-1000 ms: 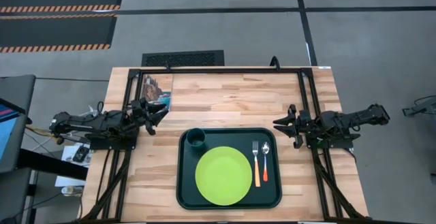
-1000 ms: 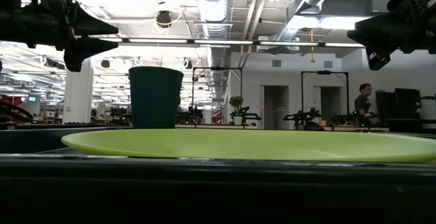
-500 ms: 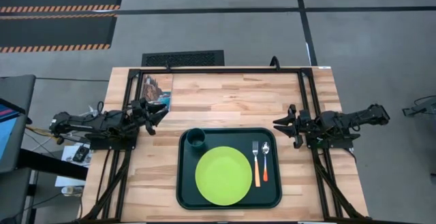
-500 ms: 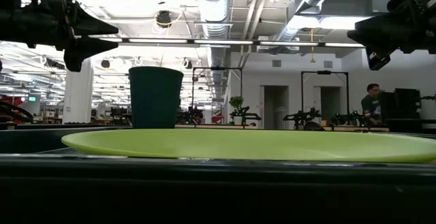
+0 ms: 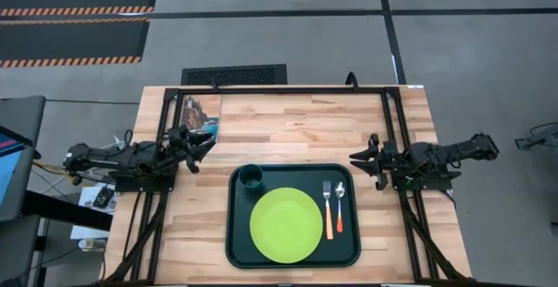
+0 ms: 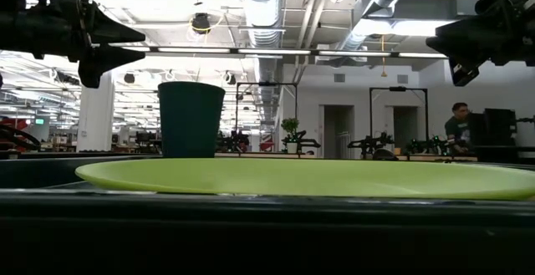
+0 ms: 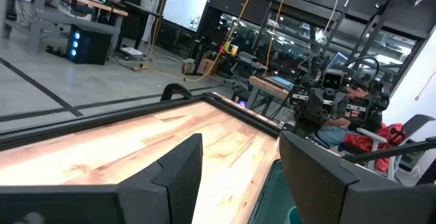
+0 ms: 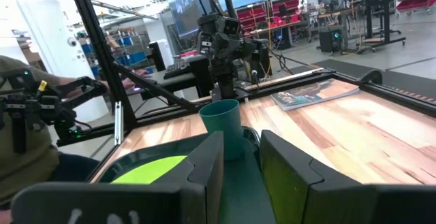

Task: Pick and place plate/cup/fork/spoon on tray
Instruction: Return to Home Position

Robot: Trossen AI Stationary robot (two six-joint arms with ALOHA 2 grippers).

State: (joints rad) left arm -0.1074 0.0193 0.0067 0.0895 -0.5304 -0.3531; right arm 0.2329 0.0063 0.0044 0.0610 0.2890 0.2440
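Probably a robotics lab: exposed ceiling ducts (image 6: 266,7), rows of workbenches (image 6: 251,145)

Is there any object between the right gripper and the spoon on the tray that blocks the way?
Nothing visible does. The right gripper hangs open just beyond the tray, and only bare table and the rim lie between it and the spoon. The fork lies on the spoon's far side.

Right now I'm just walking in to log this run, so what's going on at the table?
Nothing is being handled. The plate, cup, fork and spoon all lie on the tray, fork and spoon side by side to the right of the plate. The left hand and the right hand hang open and empty on either side of the tray, above the table. The setting looks complete.
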